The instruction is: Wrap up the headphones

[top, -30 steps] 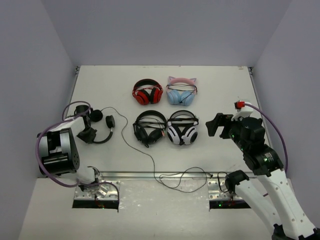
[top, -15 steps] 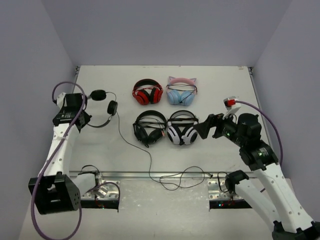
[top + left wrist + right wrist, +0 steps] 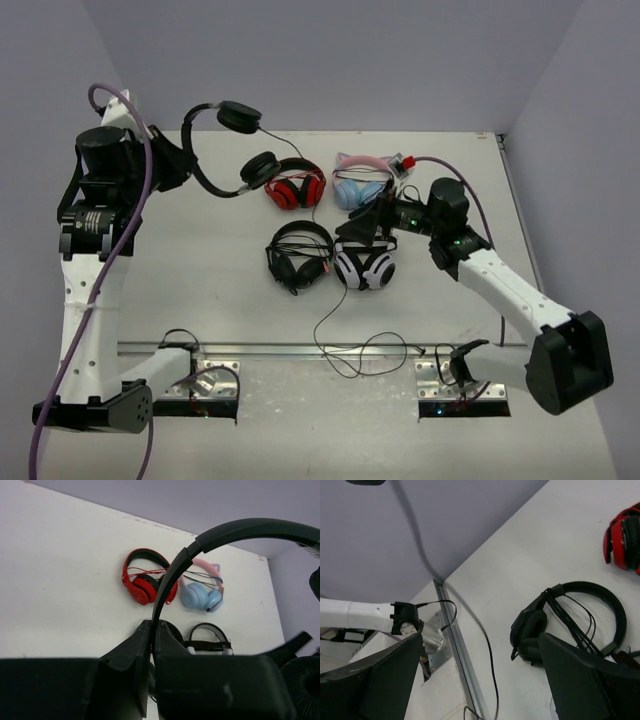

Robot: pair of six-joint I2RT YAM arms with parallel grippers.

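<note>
From above, the left tool (image 3: 180,165) is raised off the counter (image 3: 200,290) and clamped on the thin black band of the headphones (image 3: 215,150). Their two small round cups hang in the air just beyond its tips. The cable (image 3: 325,310) drops from the upper cup as a fine dark line. It gets lost where it crosses the other sets, then shows again as a loose loop at the near edge. The right tool (image 3: 362,225) is dark on dark over the white pair (image 3: 365,268), so its jaws are hard to make out here. A red pair (image 3: 295,187) and a blue pair (image 3: 362,188) with pink ears lie past it, and a padded black pair (image 3: 298,255) lies beside it.

From the left wrist, the left tool (image 3: 154,630) has both matte black fingers (image 3: 132,652) pressed shut on the band. The band arcs smooth and flat up and out of frame. One cup is only a blur at the lower right corner. Beyond the tips lie the glossy red pair (image 3: 145,582) and the blue pair (image 3: 202,592). The white pair (image 3: 210,639) is half hidden.

From the right wrist, the right tool (image 3: 480,680) is spread wide and holds nothing. Its fingers (image 3: 375,680) are blurred slabs cut off at the bottom. Between them the cable (image 3: 489,652) lies on the counter (image 3: 545,545) beside a metal rail (image 3: 460,645). The black pair (image 3: 570,620), wound with cord, sits by the right finger. The red pair (image 3: 625,542) is cropped at the edge.
</note>
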